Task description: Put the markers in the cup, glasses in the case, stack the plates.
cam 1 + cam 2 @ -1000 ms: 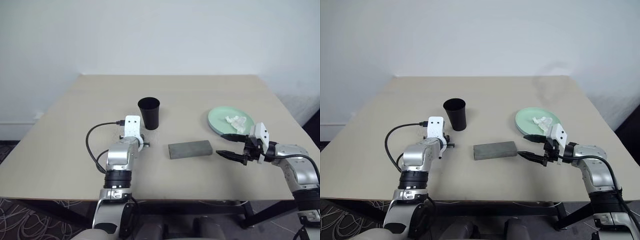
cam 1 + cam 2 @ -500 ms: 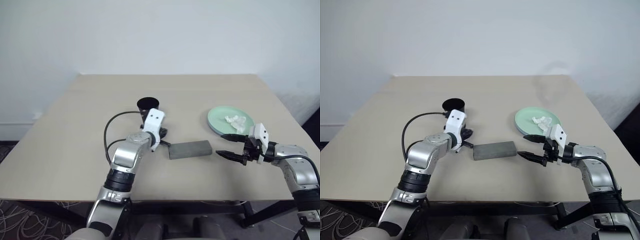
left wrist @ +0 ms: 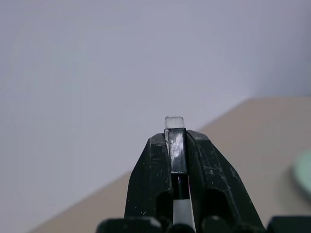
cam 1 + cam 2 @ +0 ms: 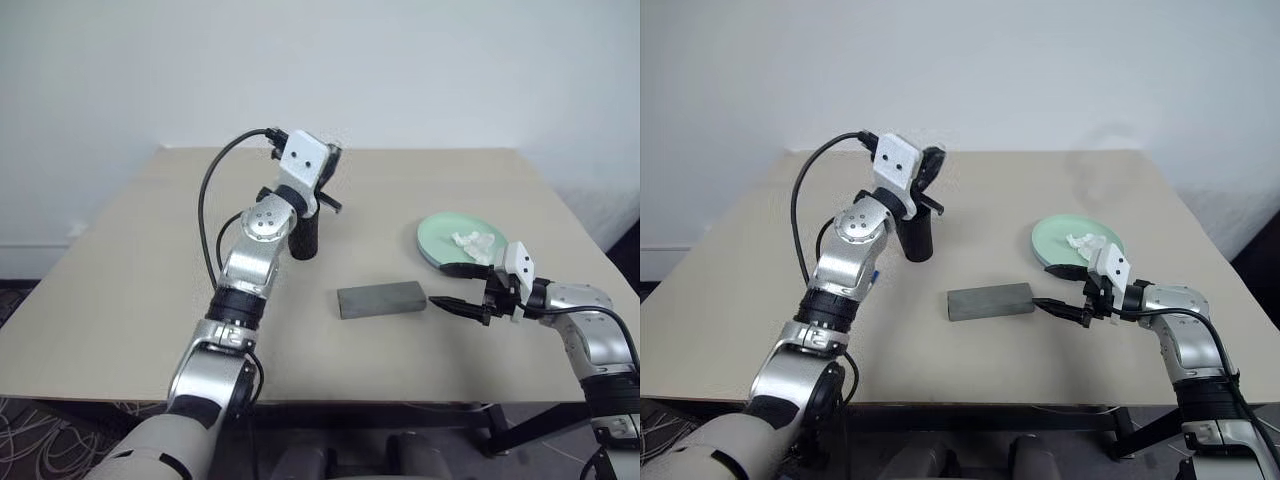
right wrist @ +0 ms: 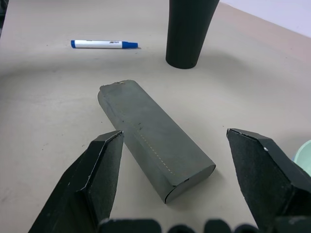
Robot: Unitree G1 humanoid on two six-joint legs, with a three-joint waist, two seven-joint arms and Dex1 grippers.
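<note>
My left gripper is raised above the black cup, which shows partly behind that arm. It is shut on a slim black-and-white marker that stands out past the fingertips. A white marker with a blue cap lies on the table beside the cup. The grey case lies closed at the table's middle. My right gripper hovers just right of it, open and holding nothing. The mint green plate sits behind that gripper. The glasses are out of view.
A crumpled white tissue rests on the green plate. The beige table ends near a white wall at the back. A black cable loops off my left wrist.
My left arm has lifted from the table beside the cup and swung up and right, carrying the marker over the cup. The right arm has stayed still.
</note>
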